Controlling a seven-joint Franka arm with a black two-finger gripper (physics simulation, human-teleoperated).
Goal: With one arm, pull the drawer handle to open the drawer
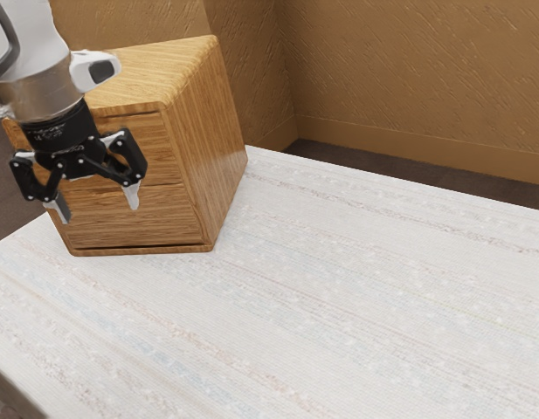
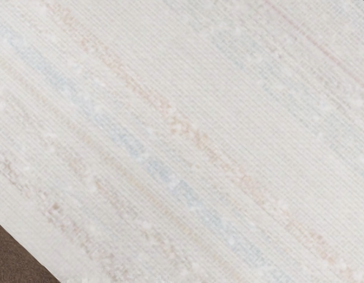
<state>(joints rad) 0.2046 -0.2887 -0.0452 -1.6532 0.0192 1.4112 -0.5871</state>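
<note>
A wooden drawer cabinet [image 1: 177, 131] stands at the far left of the white table [image 1: 339, 305] in the exterior view, its drawer fronts [image 1: 155, 214] facing the front left and flush with the body. No handle can be made out; my arm covers part of the fronts. My gripper [image 1: 96, 203] hangs open in front of the cabinet, fingers [image 1: 131, 195] pointing down, with nothing between them. The wrist view looks straight down on the pale woven tabletop [image 2: 187, 135].
The table stretches wide toward the exterior view's right and front. Tan walls [image 1: 409, 70] rise behind it, with dark floor [image 1: 426, 170] at their foot. A table edge with dark floor [image 2: 10, 259] beyond it appears in a corner of the wrist view.
</note>
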